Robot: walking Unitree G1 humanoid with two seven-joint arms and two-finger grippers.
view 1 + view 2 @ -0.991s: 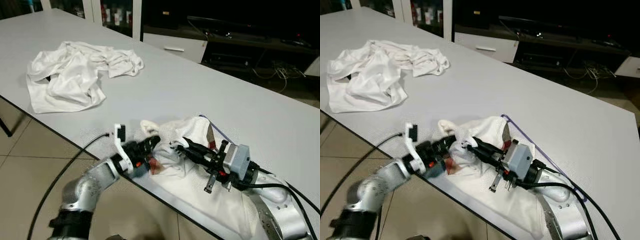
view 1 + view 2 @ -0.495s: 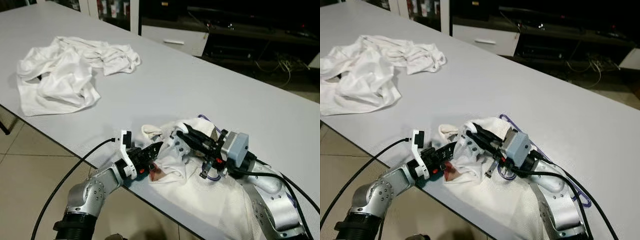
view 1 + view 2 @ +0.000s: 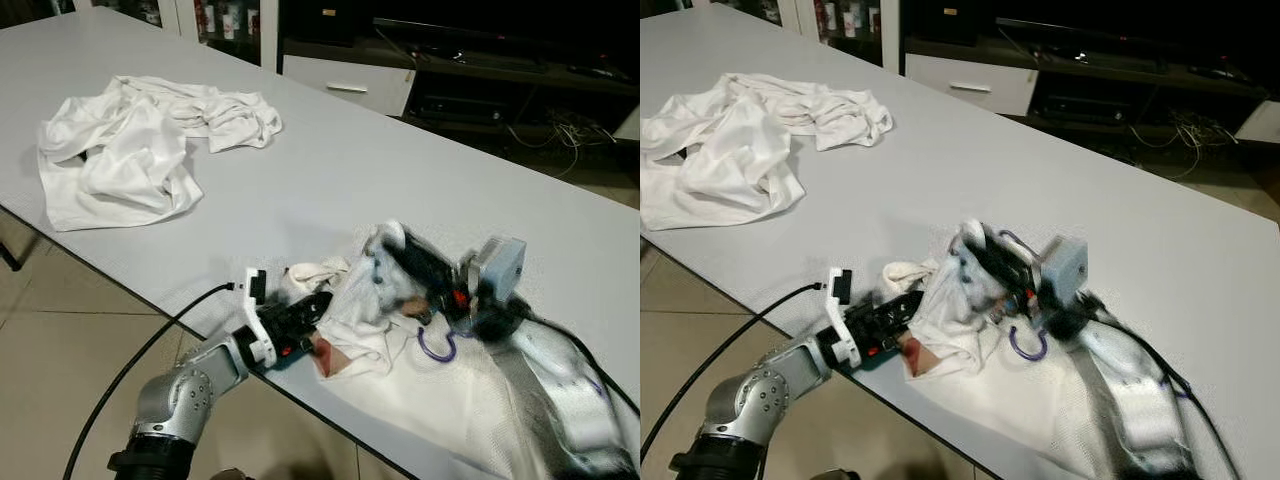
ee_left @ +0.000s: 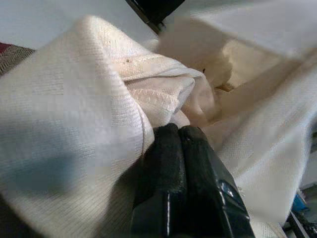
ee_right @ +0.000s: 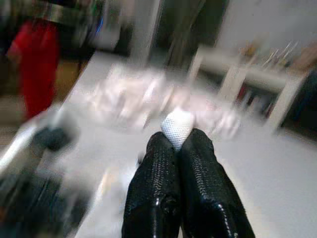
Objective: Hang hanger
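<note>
White mesh garment [image 3: 400, 380] lies at the near edge of the grey table [image 3: 330, 160], a purple hanger [image 3: 436, 346] partly under its folds. Left gripper [image 3: 318, 305] is pinched closed on the collar; right gripper [image 3: 385, 240], blurred, is raised, fingers pressed together on a fabric fold. Crumpled white cloth [image 3: 140, 145] lies well apart.

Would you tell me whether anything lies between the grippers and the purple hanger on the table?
Yes: the white garment covers most of the purple hanger. Both the left gripper and the right gripper are pinching fabric, not the hanger.
</note>
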